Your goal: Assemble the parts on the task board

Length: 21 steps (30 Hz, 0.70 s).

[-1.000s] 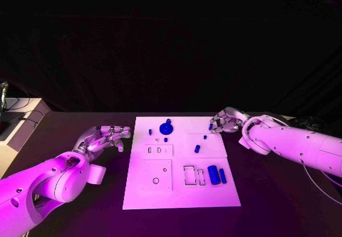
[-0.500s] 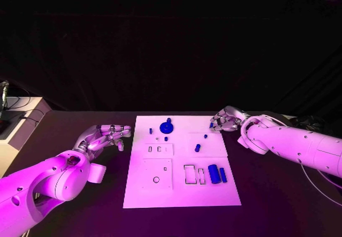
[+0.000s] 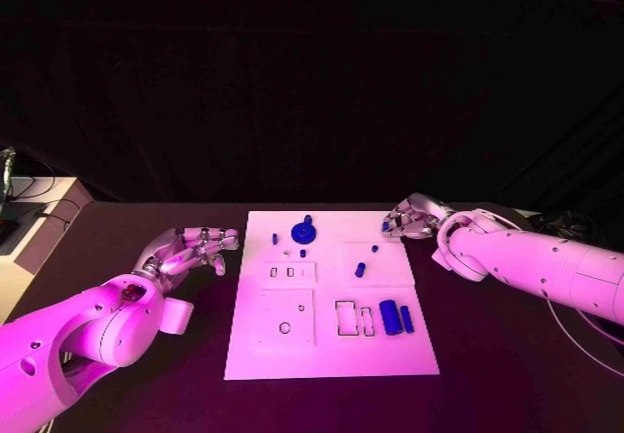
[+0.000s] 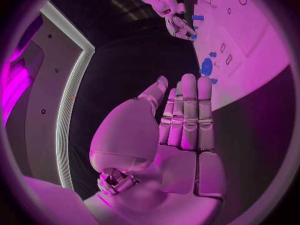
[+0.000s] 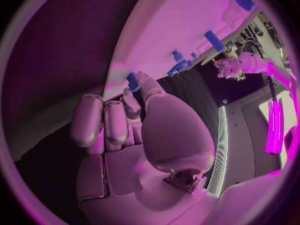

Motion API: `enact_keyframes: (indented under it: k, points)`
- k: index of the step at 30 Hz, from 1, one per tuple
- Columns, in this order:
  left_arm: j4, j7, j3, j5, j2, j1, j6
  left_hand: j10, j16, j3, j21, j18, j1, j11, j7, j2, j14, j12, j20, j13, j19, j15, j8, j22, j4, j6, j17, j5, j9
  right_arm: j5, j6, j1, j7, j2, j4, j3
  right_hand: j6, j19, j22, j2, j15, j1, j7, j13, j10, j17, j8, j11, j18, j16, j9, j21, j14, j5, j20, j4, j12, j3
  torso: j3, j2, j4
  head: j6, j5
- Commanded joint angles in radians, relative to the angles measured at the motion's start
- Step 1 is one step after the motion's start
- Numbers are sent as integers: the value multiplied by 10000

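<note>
A: What carries it all?

B: A black table, with the white task board lying in its middle, long side running away from the robot.

A: And the arms?

B: The left hand hovers over the table just off the board's left edge, near the far left corner. Its fingers lie straight and side by side with nothing in them. The right hand is at the board's far right corner, fingers curled in. In the right wrist view a small blue part sits at its fingertips, apparently pinched there.

A: Which parts lie on the board?

B: The biggest is a round blue gear near the far edge, left of centre. Two blue cylinders lie side by side close to the right edge, toward the near end, just beside two rectangular slots. A small blue peg lies mid-board, right of centre, and a thin pin stands just left of the gear.
</note>
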Motion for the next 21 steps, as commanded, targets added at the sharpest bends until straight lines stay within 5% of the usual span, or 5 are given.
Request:
enact_keyframes:
  k: [1,11,21]
  points:
    - [12,36,8,9,20,-3,154,-36,74,92,15,148,77,4,25,40,-43,-61,19,-16,37,13,23,32,-62,7,15,-48,0,-117,84,-5,49,15,36,2,152,564,1517,191,-65,-8,-12,47,45,16,-8,-78,56,52,-7,31,7,-40,-119,-181,60,294,3,8,-4,2,3]
    - [-19,-15,8,9,26,-5,148,-85,91,167,22,157,57,42,96,30,-46,-101,25,-17,39,30,-5,62,-111,-75,19,-47,-3,-118,139,-6,253,34,70,2,481,549,1528,499,-148,-240,-119,194,164,44,-1,-154,-1,31,-3,92,14,-11,-209,-840,53,1141,7,4,2,-8,31]
    - [-35,-42,8,9,24,-10,143,-146,113,183,24,167,42,72,140,32,-42,-104,35,-13,43,48,-19,78,-117,-153,27,-47,-1,-111,-247,-7,310,-9,230,7,604,554,1533,526,-176,-403,-197,279,251,80,14,-193,-21,33,2,128,26,-41,-244,-892,50,1107,12,4,2,-2,47]
